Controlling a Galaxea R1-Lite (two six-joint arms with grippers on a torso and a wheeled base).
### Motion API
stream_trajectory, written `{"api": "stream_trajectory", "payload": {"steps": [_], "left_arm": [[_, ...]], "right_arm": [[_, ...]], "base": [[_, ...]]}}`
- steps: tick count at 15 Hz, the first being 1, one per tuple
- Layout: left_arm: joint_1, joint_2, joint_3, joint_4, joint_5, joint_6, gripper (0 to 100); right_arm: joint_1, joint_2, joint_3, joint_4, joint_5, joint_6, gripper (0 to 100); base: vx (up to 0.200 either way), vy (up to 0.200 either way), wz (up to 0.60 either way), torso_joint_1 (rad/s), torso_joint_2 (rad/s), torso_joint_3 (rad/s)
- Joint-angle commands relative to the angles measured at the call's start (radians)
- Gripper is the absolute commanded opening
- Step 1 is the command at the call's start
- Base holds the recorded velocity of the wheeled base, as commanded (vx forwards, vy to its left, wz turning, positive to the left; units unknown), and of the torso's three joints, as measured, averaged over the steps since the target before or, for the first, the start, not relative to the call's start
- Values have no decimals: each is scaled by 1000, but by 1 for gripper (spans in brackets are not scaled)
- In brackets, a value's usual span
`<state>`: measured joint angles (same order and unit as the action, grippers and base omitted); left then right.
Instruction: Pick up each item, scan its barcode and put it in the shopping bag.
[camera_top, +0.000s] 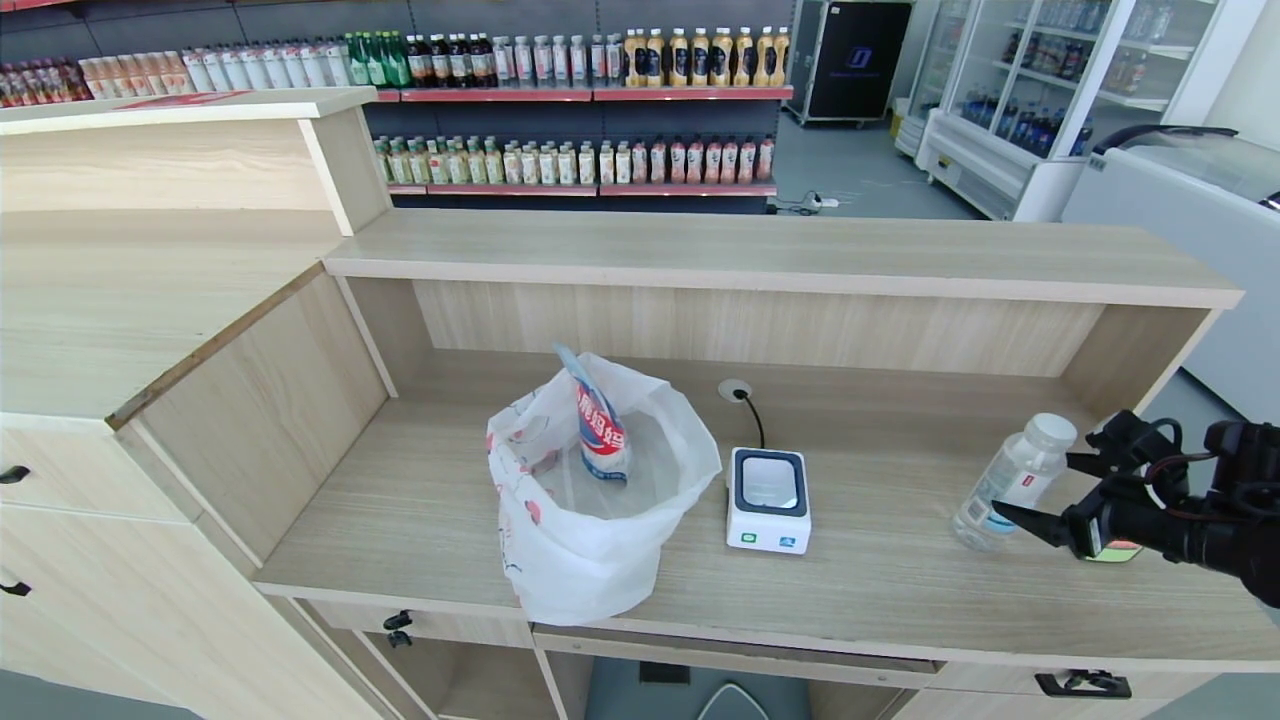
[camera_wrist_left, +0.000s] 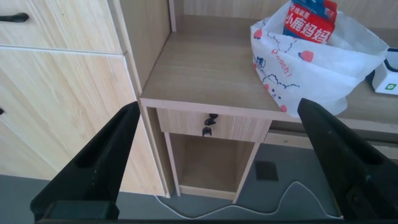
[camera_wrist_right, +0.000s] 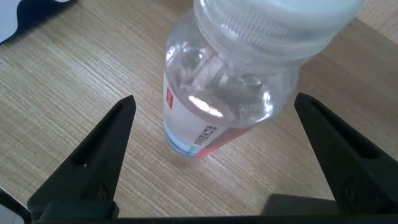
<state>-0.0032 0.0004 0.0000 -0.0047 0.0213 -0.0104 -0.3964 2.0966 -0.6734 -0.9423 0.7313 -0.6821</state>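
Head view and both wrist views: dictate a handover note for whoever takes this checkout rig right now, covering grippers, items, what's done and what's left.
Left gripper: open, holding nothing, low off the counter's front left corner.
Right gripper: open, fingers on either side of the bottle, not closed on it.
Bottle: upright on the counter's right side.
Scanner: mid-counter, just right of the bag.
Done: one pouch sits in the bag.
Left: grip the bottle, scan it, put it in the bag.
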Motion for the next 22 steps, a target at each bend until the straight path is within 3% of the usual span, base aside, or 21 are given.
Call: {"api": "stream_trajectory", "payload": {"steps": [1,17,18,22], "left_arm": [[0,0,0,0,0,0,100],[0,0,0,0,0,-2,100],[0,0,0,0,0,0,100],[0,0,0,0,0,0,100]], "right_arm": [[13,20,-6,-15,0,16,100],[77,86,-49,-52,0,32,100],[77,86,-52,-52,0,33,0],[82,102,-71,-53,0,38,0]], "base": [[0,0,0,0,0,0],[0,0,0,0,0,0],[0,0,0,0,0,0],[0,0,0,0,0,0]]}}
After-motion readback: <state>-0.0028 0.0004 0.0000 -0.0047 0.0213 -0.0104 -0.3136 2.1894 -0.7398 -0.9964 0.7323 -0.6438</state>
